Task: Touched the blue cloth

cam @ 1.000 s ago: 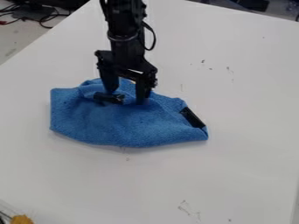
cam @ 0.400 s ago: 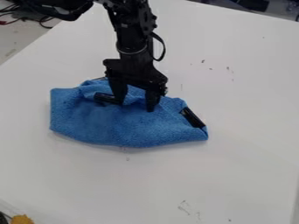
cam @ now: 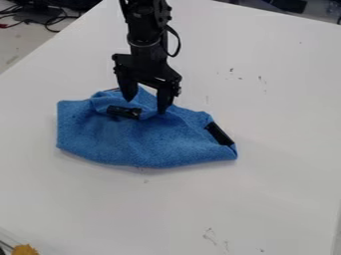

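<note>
White tabletop (cam: 283, 164): main work surface, extending across most of the view. Blue cloth (cam: 136, 144): lies on the tabletop, left of and slightly above the view's centre, with raised folds along its upper edge. Black robot arm (cam: 143, 30): enters at the top edge, positioned above the cloth's upper side. Gripper (cam: 145, 105): directed downward at the folded upper part of the cloth. End-effector state: released; the two fingers stand apart, with blue fabric visible between them. Firm contact with the fabric: cannot be determined. Cables (cam: 50, 22): located beyond the tabletop, upper left. Black pieces: two, both on the cloth; one (cam: 124, 112) beside the upper folds, one (cam: 219, 134) slanted along the right-hand edge. Yellow object (cam: 25, 250): lower left corner, partly cut off. Dark marks (cam: 231, 69): small, on the tabletop, upper right.
</note>
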`<state>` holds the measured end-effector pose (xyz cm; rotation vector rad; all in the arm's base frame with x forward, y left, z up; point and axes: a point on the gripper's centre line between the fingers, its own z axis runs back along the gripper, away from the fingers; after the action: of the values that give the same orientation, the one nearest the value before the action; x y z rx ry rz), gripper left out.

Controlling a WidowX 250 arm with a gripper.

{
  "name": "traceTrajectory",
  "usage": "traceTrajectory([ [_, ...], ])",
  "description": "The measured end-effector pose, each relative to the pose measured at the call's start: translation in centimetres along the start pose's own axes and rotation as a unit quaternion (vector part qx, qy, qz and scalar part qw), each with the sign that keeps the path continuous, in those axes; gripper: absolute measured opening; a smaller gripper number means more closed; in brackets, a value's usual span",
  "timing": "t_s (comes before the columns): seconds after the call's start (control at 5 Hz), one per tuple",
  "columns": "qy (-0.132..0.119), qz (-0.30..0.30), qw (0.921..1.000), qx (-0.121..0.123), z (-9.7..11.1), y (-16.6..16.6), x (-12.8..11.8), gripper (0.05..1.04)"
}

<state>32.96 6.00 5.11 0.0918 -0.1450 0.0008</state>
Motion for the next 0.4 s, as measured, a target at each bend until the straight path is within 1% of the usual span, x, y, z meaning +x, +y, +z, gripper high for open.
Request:
traceTrajectory([
  [0.2, 0.006, 0.002, 1.0, 0.006, -0.05, 0.31, 0.07, 0.926],
  [0.4, 0.005, 0.008, 1.0, 0.001, -0.26, 0.51, -0.09, 0.764],
])
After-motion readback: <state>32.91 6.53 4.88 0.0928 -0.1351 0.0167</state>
